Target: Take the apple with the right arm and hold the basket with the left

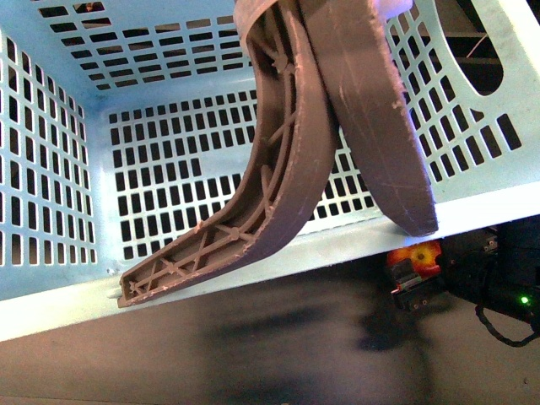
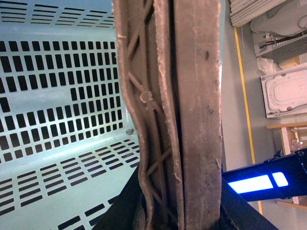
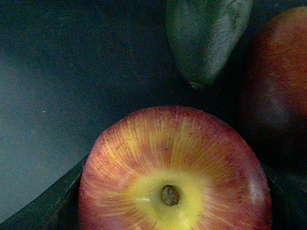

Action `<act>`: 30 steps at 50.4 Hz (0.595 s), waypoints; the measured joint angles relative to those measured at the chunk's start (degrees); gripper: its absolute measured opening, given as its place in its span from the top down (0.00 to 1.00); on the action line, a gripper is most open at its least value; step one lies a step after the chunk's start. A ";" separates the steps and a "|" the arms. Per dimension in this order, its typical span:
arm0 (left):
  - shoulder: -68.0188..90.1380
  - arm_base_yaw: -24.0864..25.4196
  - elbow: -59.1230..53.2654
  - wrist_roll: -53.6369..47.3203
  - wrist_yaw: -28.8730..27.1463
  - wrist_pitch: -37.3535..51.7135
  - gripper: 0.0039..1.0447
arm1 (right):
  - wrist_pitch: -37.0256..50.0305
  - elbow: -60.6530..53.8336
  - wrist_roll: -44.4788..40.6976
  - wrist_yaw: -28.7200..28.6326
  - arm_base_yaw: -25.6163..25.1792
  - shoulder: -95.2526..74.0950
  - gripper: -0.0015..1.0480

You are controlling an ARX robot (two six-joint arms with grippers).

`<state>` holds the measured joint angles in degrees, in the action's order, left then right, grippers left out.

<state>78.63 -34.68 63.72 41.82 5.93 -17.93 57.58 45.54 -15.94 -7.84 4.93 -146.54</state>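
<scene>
The pale turquoise basket (image 1: 169, 152) fills the front view, tipped so that I look into its slotted inside. Its two brown-grey handles (image 2: 192, 120) lie pressed together, and my left gripper (image 2: 177, 213) is shut on them, a dark finger (image 2: 117, 211) on each side. In the right wrist view the red apple (image 3: 170, 167) with its yellow stem patch sits close up, and my right gripper (image 3: 170, 203) is shut on it; only the dark finger edges (image 3: 53, 206) show beside it. The right arm's dark body (image 1: 481, 270) shows below the basket's rim.
A dark green avocado (image 3: 206, 38) and a red-orange mango (image 3: 278, 91) lie just beyond the apple on a dark surface (image 3: 72, 86). Past the basket, the left wrist view shows floor with a yellow line (image 2: 244, 86), a white appliance (image 2: 285, 91) and a blue-lit panel (image 2: 259, 183).
</scene>
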 joint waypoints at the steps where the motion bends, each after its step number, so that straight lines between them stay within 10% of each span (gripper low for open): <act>1: 0.00 0.00 0.00 0.00 0.00 0.00 0.82 | 0.33 -0.68 0.15 -0.17 -0.17 0.61 0.23; 30: 0.00 0.00 0.00 -0.02 0.00 0.00 0.82 | -3.28 -18.84 6.23 -3.74 -13.38 37.22 0.23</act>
<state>78.63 -34.68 63.72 41.80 5.93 -17.93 54.30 26.70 -9.72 -11.57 -8.45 -109.32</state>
